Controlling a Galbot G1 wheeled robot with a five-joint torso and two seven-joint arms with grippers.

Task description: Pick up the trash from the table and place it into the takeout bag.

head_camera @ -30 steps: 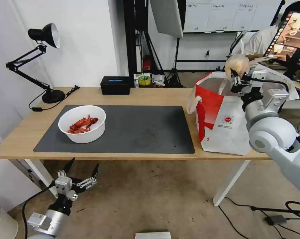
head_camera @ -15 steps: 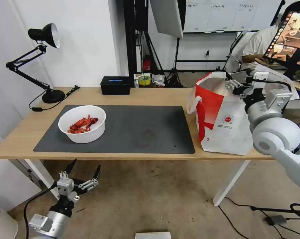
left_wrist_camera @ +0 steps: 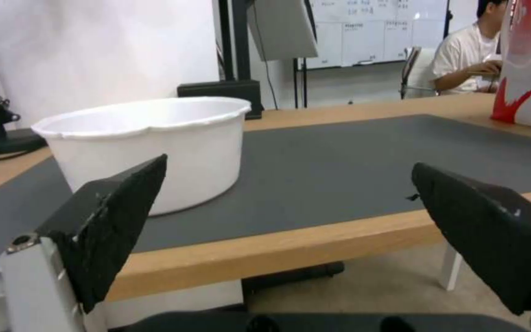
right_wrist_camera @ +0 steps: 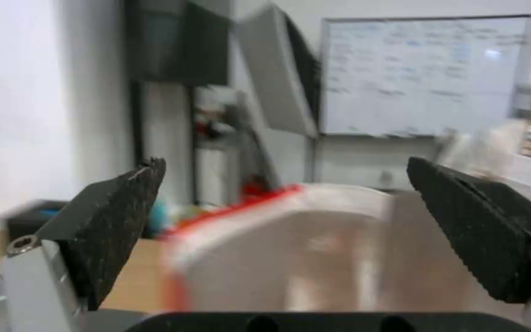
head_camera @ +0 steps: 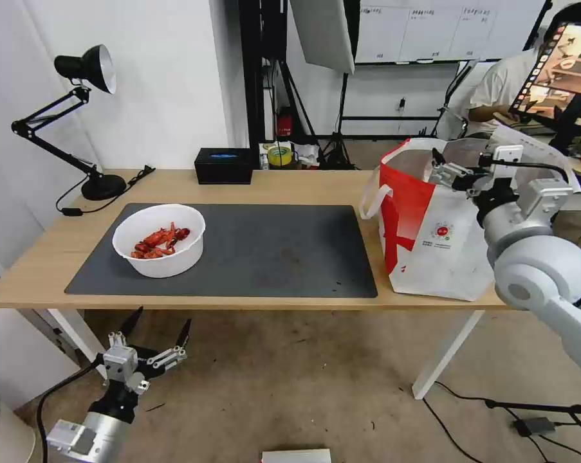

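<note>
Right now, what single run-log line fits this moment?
right gripper: open, empty, over takeout bag | left gripper: open, in front of table edge | bowl: on mat

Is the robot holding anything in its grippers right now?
No, nothing is held. The right gripper is open over the takeout bag, and the left gripper is open in front of the table edge, near the bowl.

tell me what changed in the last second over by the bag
The right gripper, above the takeout bag, let go of a knotted clear bag with a yellowish lump; its fingers are now open and empty. The white bowl and left gripper stayed put.
</note>
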